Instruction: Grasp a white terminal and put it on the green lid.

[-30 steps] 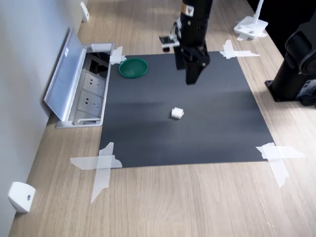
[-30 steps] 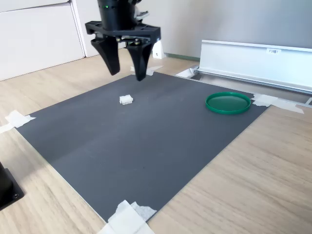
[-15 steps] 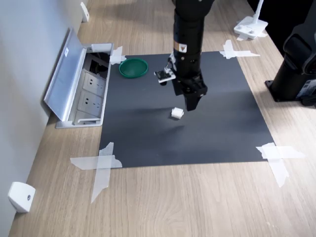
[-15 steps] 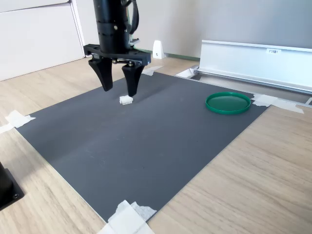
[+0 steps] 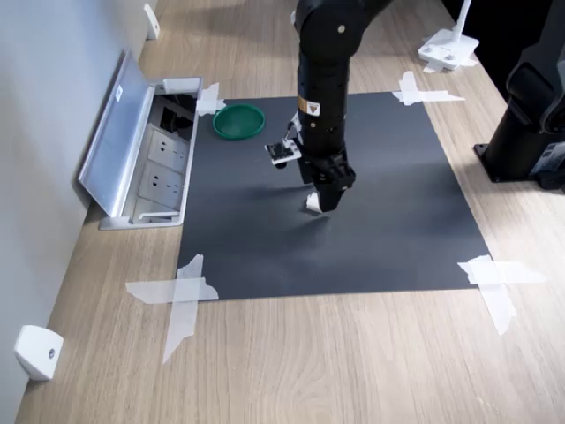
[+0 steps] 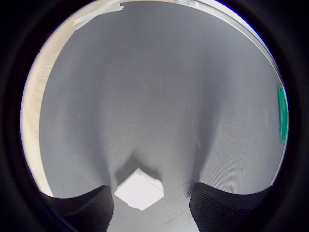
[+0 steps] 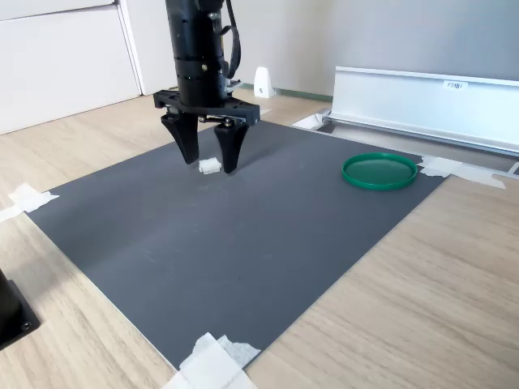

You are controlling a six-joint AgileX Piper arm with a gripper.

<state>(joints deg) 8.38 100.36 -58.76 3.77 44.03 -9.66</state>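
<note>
Wood-grain tabletop point(image 7: 422, 292) carries a dark grey mat point(image 7: 243, 235) taped down at its corners with white tape strips point(image 5: 181, 296), and everything that matters sits on that mat. Nearest in the second exterior view is bare mat; further back stands the black gripper point(image 7: 209, 168), its jaws spread wide and holding nothing, tips down close to the mat. The tiny white plastic boxy terminal point(image 7: 210, 167) lies between them. In the wrist view, the terminal point(image 6: 139, 189) sits in the gap but closer to one fingertip point(image 6: 87, 208) than the other, and turned so a corner faces the camera, its sides skewed to the closing line. So closing should catch it, though it may twist as the nearer finger meets it first.

Beyond, well apart toward the second exterior view's right, rests the round, flat dark-green plastic lid point(image 7: 379, 171), near the mat's right corner beside an open silver socket box point(image 5: 146, 155). Nothing stands between terminal and lid.
</note>
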